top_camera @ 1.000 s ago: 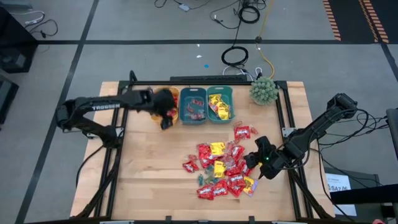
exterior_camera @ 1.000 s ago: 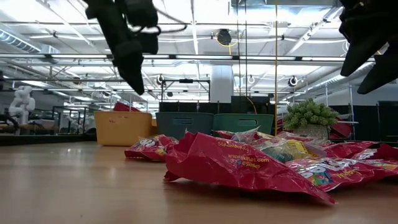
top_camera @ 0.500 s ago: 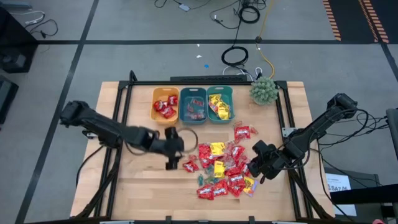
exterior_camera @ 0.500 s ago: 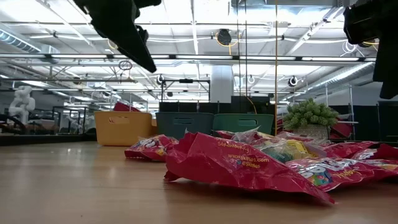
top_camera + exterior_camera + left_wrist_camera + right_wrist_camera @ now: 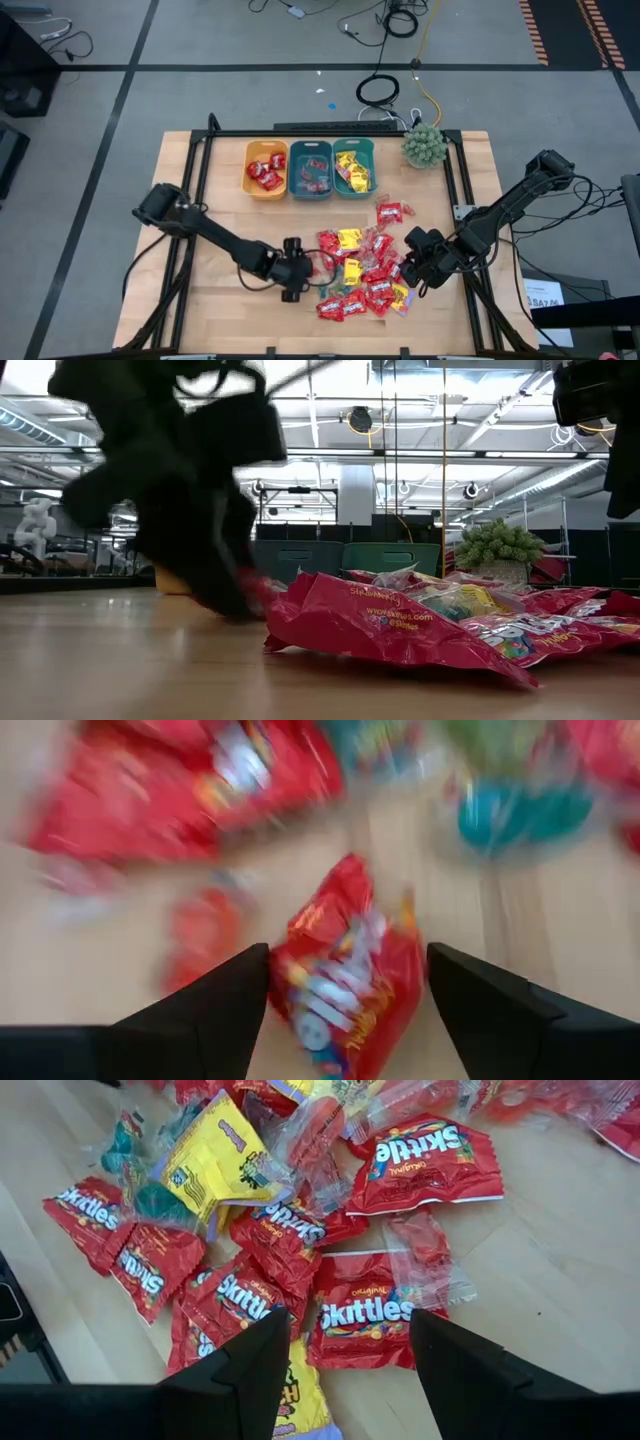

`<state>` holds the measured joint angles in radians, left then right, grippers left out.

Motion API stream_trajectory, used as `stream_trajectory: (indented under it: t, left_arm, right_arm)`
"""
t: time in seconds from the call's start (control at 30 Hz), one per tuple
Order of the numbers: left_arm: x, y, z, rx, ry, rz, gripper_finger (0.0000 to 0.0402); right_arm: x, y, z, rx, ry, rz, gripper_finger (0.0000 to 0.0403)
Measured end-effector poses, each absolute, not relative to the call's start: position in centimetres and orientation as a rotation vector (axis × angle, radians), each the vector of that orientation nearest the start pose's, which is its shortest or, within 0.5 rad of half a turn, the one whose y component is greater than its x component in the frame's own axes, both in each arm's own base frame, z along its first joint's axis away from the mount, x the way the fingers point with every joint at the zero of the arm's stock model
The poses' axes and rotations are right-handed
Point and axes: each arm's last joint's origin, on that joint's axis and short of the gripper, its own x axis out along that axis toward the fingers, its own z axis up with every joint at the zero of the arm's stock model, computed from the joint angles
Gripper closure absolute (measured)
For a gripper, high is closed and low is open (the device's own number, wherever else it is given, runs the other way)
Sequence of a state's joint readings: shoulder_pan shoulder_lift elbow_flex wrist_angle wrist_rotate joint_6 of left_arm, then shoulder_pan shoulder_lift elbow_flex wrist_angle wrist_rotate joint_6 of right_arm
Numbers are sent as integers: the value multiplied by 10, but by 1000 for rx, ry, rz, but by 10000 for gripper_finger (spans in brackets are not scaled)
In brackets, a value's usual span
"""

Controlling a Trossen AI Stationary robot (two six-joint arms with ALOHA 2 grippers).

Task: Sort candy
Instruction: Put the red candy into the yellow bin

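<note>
Since a second ago we see the left arm swing from the bins down to the candy pile's left edge. Its left end effector [image 5: 292, 283] hangs low over the bench [image 5: 225, 300], fingers spread around a red packet [image 5: 345, 975], not closed on it. Candy [image 5: 362, 270] lies heaped mid-bench. Our right end effector [image 5: 418, 275] hovers half-open, empty, at the pile's right edge.

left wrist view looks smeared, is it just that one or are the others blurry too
Left wrist view: motion-smeared throughout, the red packet between the left end effector fingers barely readable. Low view: that end effector is a dark blur, the candy pile sharp. Right wrist view: crisp, packet lettering legible. High view: sharp.
</note>
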<state>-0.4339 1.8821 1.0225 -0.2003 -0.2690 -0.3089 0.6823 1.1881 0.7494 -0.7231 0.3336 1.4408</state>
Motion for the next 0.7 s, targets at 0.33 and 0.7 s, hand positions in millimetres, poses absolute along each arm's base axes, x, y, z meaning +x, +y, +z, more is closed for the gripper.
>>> stream_trajectory:
  t: [0.33, 0.7]
  left_arm:
    - [321, -155, 107, 10, 1047, 7, 260]
    - [313, -159, 172, -23, 1019, -49, 365]
  right_arm:
    - [166, 123, 211, 721, 982, -435, 204]
    - [166, 123, 211, 688, 984, -422, 204]
